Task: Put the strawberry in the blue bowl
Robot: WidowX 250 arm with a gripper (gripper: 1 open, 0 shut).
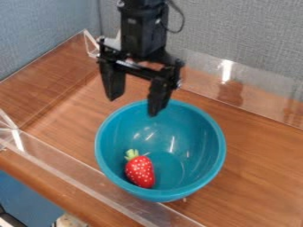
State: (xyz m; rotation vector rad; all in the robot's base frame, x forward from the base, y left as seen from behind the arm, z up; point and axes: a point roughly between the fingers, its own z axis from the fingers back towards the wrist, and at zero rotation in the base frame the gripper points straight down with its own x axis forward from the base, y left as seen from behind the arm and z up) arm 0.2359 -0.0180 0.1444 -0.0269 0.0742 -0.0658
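**Strawberry lying in the bowl, end effector empty above it**

A brown wood-grain desk (48, 84) is carrying the scene, and low clear acrylic walls (254, 73) are standing along its edges. A grey fabric panel is closing off the far side.

The round, deep, glossy teal-blue plastic bowl (196, 168) is sitting on the near part of the desk, just inside the near wall. The black robot arm (144, 25) is reaching down from above, and its black two-fingered end effector (134, 94) is hanging over the bowl's far-left rim, fingers spread wide and grasping nothing.

The small glossy red strawberry with a green leafy top (140, 168) is lying inside the bowl, on its near-left bottom, well apart from the fingers.
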